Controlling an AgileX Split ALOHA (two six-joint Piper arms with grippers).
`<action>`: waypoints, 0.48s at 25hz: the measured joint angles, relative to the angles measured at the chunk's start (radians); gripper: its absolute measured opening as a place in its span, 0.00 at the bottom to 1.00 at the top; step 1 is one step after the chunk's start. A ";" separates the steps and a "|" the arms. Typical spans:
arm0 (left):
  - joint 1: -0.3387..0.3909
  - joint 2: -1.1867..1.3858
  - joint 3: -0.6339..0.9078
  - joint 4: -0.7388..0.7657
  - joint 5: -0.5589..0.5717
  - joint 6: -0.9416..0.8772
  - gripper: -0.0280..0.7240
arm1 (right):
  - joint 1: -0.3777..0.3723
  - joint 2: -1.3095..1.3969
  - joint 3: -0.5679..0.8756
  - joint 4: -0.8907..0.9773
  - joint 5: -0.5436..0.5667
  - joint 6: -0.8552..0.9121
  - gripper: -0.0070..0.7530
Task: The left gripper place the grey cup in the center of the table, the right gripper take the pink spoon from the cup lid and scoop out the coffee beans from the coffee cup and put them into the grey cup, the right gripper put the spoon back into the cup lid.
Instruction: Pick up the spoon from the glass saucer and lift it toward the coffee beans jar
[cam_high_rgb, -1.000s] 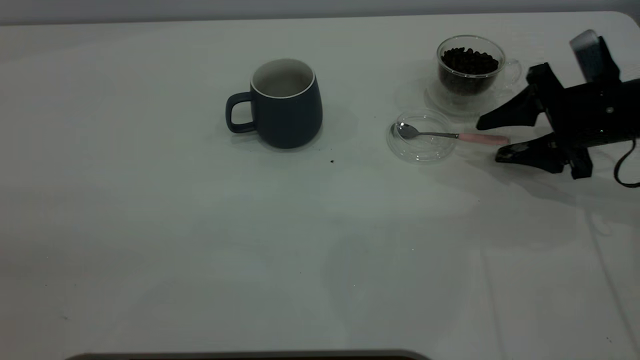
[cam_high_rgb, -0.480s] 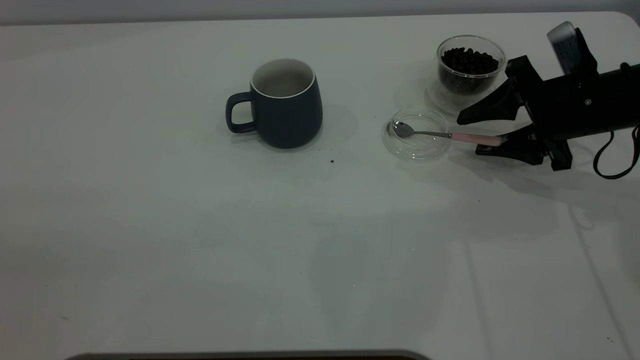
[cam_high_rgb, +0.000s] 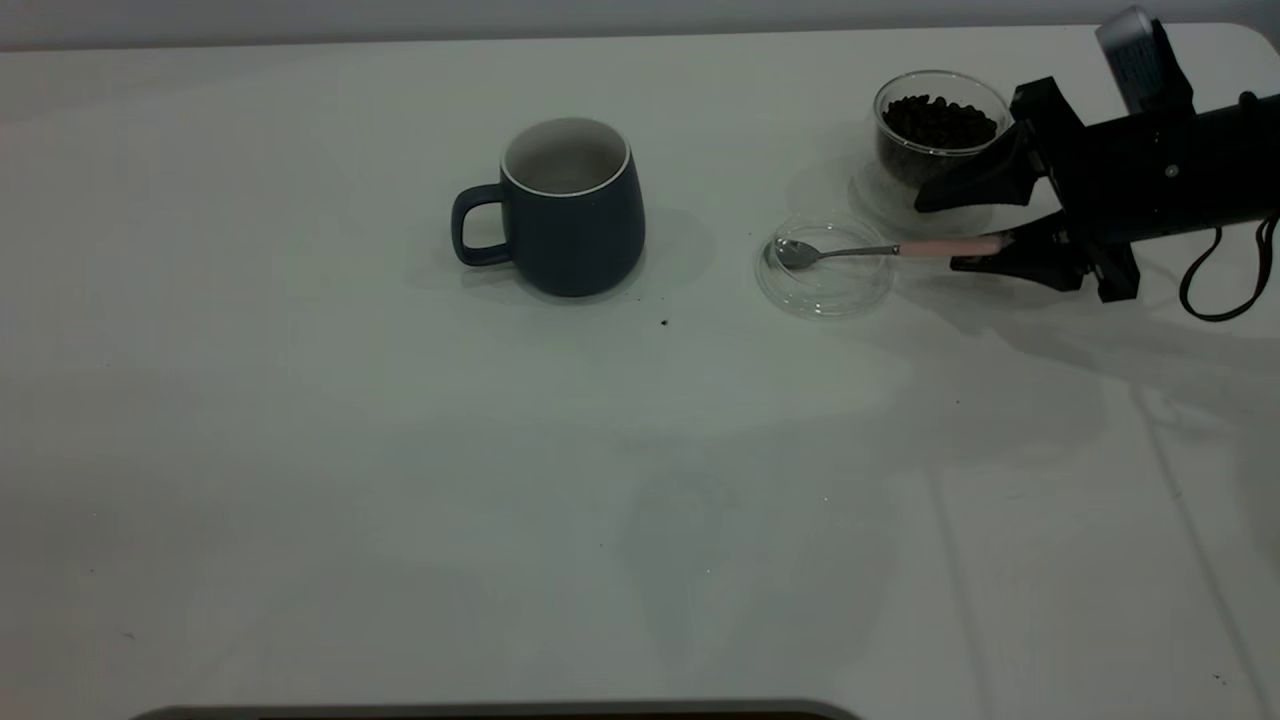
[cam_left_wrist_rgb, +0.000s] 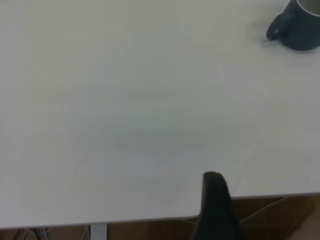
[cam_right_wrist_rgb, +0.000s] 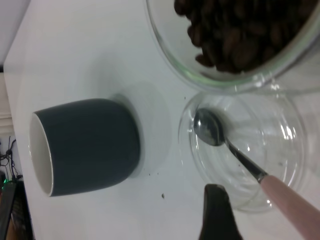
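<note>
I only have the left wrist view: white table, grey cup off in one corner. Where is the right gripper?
Observer: The right gripper is next to the coffee cup, with its fingers spread.
Operator: Has it got the spoon?
Observer: The handle end of the pink spoon lies against its lower finger. The spoon's bowl is still over the cup lid.
Operator: Any beans in the grey cup yet?
Observer: None visible. The inside of the grey cup looks plain white, and the coffee beans are all in the coffee cup.
</note>
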 joint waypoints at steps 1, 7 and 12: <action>0.000 0.000 0.000 0.000 0.000 0.000 0.79 | 0.000 0.000 -0.003 0.000 0.000 0.003 0.71; 0.000 0.000 0.000 0.000 0.000 0.000 0.79 | 0.000 0.000 -0.007 0.000 0.001 0.015 0.57; 0.000 0.000 0.000 0.000 0.000 -0.001 0.79 | 0.000 0.000 -0.008 0.000 0.035 0.019 0.37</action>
